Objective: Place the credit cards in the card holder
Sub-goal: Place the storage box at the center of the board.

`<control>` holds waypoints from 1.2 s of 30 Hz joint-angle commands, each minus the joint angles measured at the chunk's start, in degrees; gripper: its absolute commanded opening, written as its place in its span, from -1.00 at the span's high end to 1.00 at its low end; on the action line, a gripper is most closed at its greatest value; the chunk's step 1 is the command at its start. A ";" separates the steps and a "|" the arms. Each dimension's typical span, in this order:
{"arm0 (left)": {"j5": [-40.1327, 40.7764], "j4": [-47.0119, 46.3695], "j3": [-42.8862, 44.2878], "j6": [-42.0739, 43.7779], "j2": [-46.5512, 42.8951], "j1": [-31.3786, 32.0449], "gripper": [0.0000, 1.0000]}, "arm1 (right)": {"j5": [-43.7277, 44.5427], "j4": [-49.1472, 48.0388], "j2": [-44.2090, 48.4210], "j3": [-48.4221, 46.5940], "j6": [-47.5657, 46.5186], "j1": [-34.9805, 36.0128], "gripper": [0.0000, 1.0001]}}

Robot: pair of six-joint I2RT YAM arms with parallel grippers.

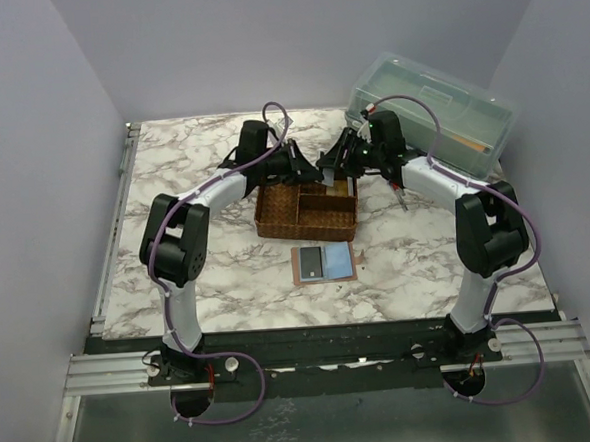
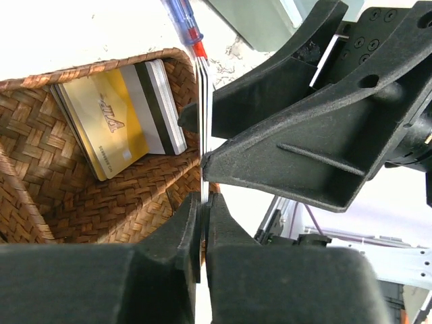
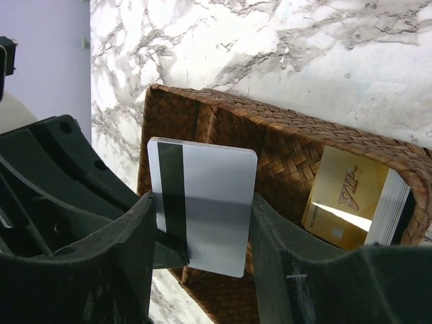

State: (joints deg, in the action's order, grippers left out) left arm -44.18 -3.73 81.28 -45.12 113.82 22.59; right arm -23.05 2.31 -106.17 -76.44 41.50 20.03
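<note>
The card holder (image 1: 323, 262) lies open and flat on the marble in front of the woven tray (image 1: 280, 220). Both grippers meet above the tray's far right part. My left gripper (image 2: 204, 200) is shut on a thin stack of credit cards (image 2: 205, 115), seen edge-on. In the right wrist view the front card (image 3: 209, 196) is whitish with a black stripe. My right gripper (image 3: 202, 202) has a finger pressed on each side edge of it. More cards, a yellow one (image 2: 108, 125) on top, lie stacked in a tray compartment (image 3: 344, 202).
A translucent green box (image 1: 434, 112) stands at the back right, close behind the right arm. A blue and red pen (image 2: 183, 23) lies to the right of the tray. The tray's left compartments (image 2: 40, 189) hold nothing that I can see.
</note>
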 commanded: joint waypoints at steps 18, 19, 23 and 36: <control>-9.87 -14.81 -4.13 -7.80 -0.88 -1.93 1.00 | -20.19 -24.76 4.18 15.22 10.32 -6.04 -0.20; -9.93 -14.82 -4.30 -7.91 -0.88 -1.93 1.00 | -20.46 -26.07 4.00 15.53 10.95 -5.98 -0.20; -10.06 -15.08 -4.21 -8.23 -0.64 -1.78 1.00 | -22.00 -28.10 1.54 14.45 12.98 -5.94 -0.07; -9.66 -15.12 -3.06 -9.34 0.99 -1.76 1.00 | -16.68 -21.02 -0.61 12.95 8.15 -5.09 0.65</control>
State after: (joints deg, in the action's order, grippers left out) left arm -52.16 -16.67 77.21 -53.82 114.15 20.69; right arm -41.41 -20.91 -105.25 -62.46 51.92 14.31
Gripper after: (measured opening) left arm 0.038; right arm 0.249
